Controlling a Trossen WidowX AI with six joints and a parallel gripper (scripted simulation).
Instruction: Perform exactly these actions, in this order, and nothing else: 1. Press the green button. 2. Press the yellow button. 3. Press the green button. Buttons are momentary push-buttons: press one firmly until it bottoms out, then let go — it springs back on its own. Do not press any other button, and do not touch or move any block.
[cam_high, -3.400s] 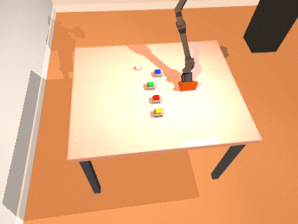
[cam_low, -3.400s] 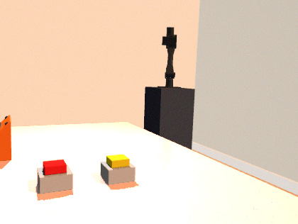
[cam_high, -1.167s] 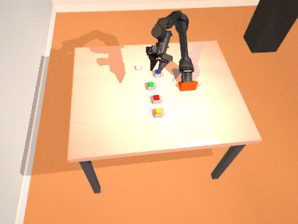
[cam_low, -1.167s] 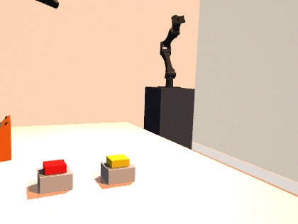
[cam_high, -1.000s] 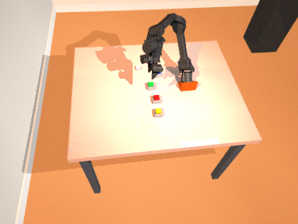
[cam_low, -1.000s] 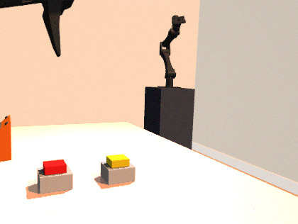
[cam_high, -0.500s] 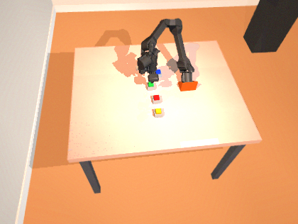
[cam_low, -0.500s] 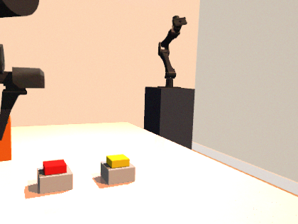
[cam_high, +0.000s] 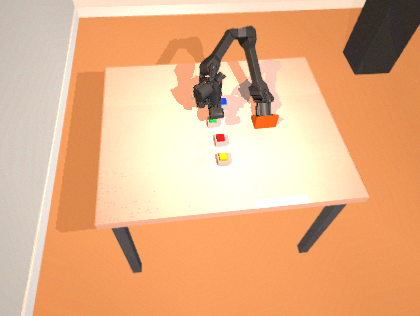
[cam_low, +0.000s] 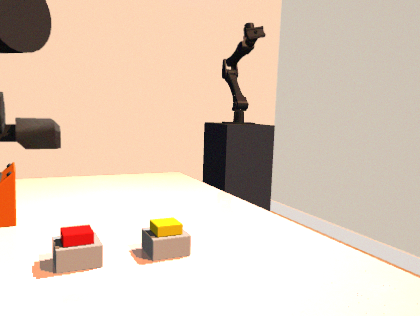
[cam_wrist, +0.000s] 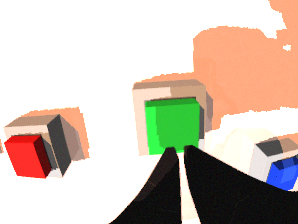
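My gripper (cam_high: 216, 116) (cam_wrist: 180, 148) is shut and empty, pointing down near the green button (cam_high: 213, 121) (cam_wrist: 170, 127). In the wrist view its fingertips overlap the near edge of the green cap, which stands up from its pale housing; whether they touch it I cannot tell. The yellow button (cam_high: 223, 156) (cam_low: 166, 227) stands at the front end of the row, its cap raised. It is outside the wrist view. The green button is outside the exterior view, and so are my fingertips.
The red button (cam_high: 220, 137) (cam_low: 77, 235) (cam_wrist: 25, 156) stands between green and yellow. The blue button (cam_high: 223, 102) (cam_wrist: 284, 172) is behind green, close to my gripper. The orange arm mount (cam_high: 265, 121) (cam_low: 7, 200) is right of the row in the top view. Dark arm parts hang at the exterior view's left edge.
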